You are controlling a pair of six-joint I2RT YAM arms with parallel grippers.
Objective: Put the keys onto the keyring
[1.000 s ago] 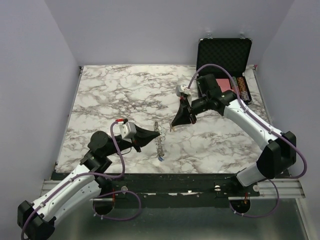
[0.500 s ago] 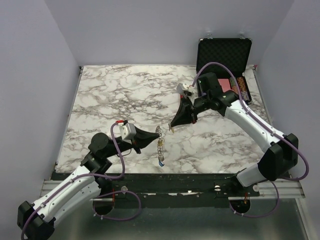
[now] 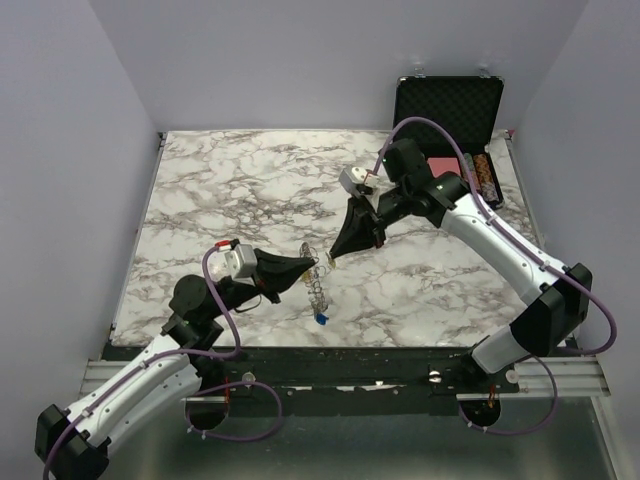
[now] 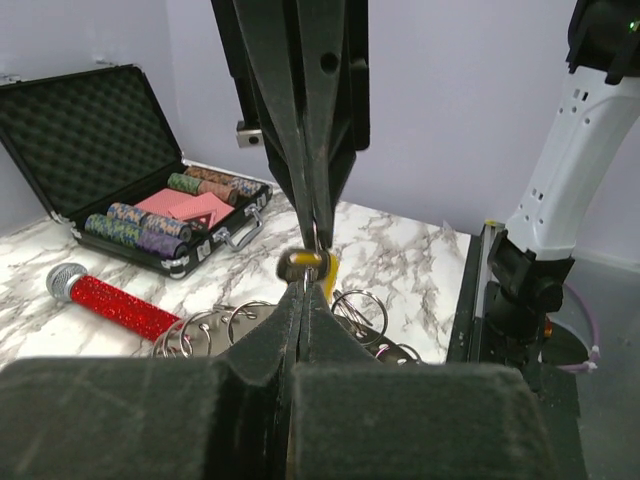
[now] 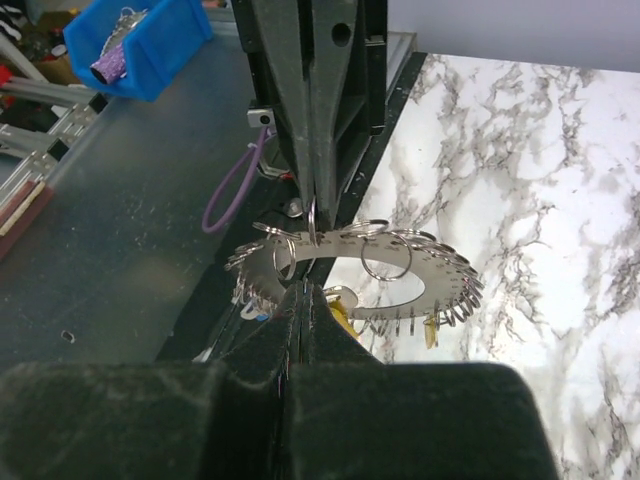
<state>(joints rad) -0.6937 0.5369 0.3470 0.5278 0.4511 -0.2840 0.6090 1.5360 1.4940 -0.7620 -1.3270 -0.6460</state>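
The keyring (image 5: 420,262), a flat silvery ring with many small wire loops round its rim, hangs tilted above the marble table. My left gripper (image 3: 315,266) is shut on one loop at the keyring's (image 3: 318,287) upper edge. My right gripper (image 3: 331,259) is shut on a yellow-headed key (image 4: 318,266) and is a short gap away from the left gripper's tip. In the right wrist view that yellow key (image 5: 341,314) sits just beside my right gripper (image 5: 303,290). A second yellow key (image 5: 431,332) and a blue key (image 3: 322,318) dangle from the ring.
An open black case (image 3: 447,108) with poker chips and cards stands at the back right. A red glitter cylinder with a silver cap (image 4: 108,300) lies near it. The table's front edge (image 3: 330,348) runs just below the ring. A blue bin (image 5: 140,45) sits off the table.
The left gripper has kept the keyring off the table and stayed almost still. The right gripper has come up and left with its key until the two tips are close.
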